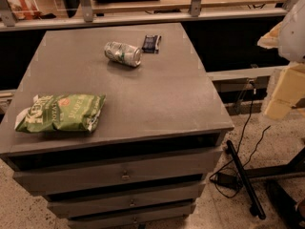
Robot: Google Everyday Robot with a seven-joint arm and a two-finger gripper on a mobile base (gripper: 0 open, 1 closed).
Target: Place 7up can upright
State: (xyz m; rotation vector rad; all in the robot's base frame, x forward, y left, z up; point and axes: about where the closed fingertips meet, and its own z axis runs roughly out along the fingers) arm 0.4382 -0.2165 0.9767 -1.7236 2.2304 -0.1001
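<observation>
**7up can (123, 54) on its side on a grey drawer cabinet (157, 99); gripper (285, 90) off to one side.**

The gripper, pale cream and blocky beneath a white arm segment (295, 27), hangs beyond the cabinet's right edge, clear of its top; whether it is open or closed cannot be told. The can, dented silver-and-green metal, lies near the cabinet's back edge with its round end turned toward the right. A small dark flat packet (151, 43) lies just beside it, further back. A puffy, glossy green chip bag (61, 112) rests at the cabinet's front left. The cabinet's top is matte and flat, with shallow drawers (124, 175) beneath.
</observation>
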